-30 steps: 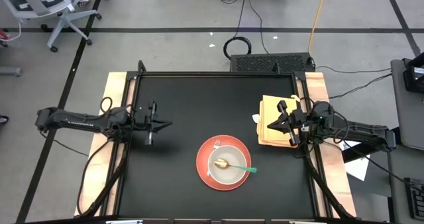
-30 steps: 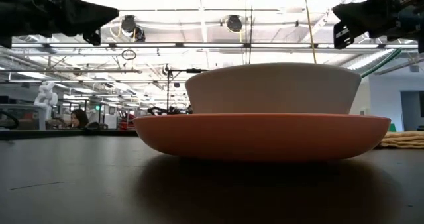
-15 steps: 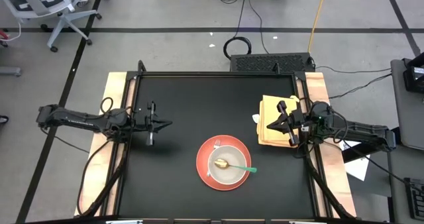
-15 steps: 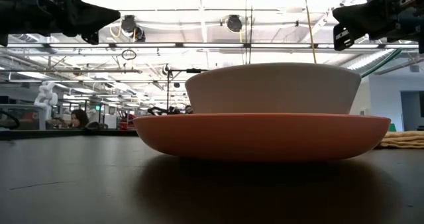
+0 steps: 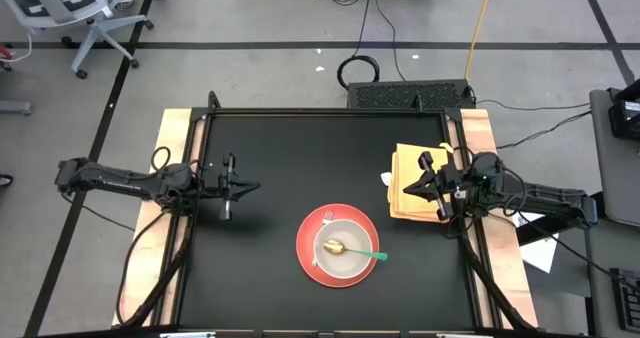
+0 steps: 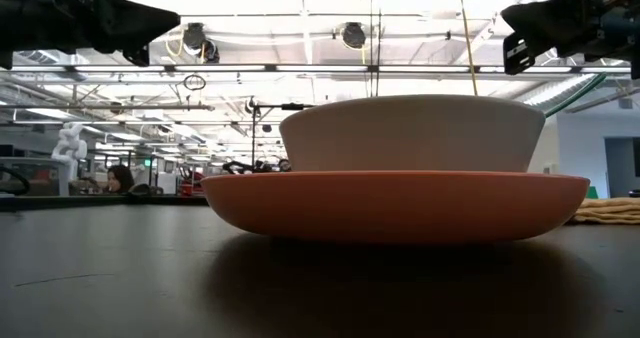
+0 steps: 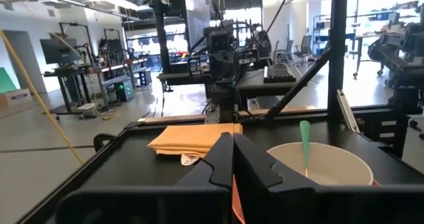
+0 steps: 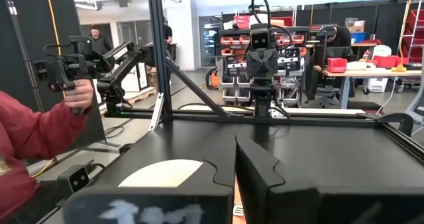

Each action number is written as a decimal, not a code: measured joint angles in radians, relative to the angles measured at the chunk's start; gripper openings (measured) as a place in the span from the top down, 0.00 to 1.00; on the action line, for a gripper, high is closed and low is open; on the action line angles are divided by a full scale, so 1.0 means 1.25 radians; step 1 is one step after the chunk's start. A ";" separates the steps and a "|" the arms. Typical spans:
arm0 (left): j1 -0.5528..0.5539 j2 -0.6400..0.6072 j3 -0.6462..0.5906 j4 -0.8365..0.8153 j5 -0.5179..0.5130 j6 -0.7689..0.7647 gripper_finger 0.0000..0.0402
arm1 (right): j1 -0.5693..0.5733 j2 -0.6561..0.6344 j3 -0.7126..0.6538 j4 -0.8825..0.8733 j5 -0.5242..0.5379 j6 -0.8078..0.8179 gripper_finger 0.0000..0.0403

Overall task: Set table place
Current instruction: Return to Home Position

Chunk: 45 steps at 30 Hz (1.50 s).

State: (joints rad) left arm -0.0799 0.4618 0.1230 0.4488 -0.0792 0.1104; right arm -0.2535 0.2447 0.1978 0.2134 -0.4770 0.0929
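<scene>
Left hand (image 5: 250, 188), 9 o'clock; right hand (image 5: 407, 190), 3 o'clock: closed, empty. Risk: I jolt tabletop (image 5: 280, 148), spoon (image 5: 352, 250) tips out.

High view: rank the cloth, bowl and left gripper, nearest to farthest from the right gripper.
1. Cloth, directly under the right gripper, right side.
2. Bowl, on the plate, toward the middle.
3. Left gripper, across on the left side.
</scene>
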 joint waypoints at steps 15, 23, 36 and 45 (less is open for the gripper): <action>0.000 0.001 0.000 0.003 0.000 -0.005 0.94 | 0.000 0.000 0.000 -0.007 0.002 -0.014 1.00; 0.000 0.001 0.000 0.003 -0.001 -0.005 0.94 | 0.000 0.002 0.000 -0.007 0.003 0.005 1.00; 0.000 0.001 0.000 0.003 -0.001 -0.005 0.94 | 0.000 0.002 0.000 -0.006 0.003 -0.021 1.00; 0.000 0.001 0.000 0.003 -0.001 -0.005 0.94 | 0.000 0.002 0.000 -0.006 0.003 -0.021 1.00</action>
State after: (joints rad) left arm -0.0799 0.4625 0.1233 0.4526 -0.0803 0.1036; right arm -0.2536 0.2470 0.1978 0.2054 -0.4732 0.0669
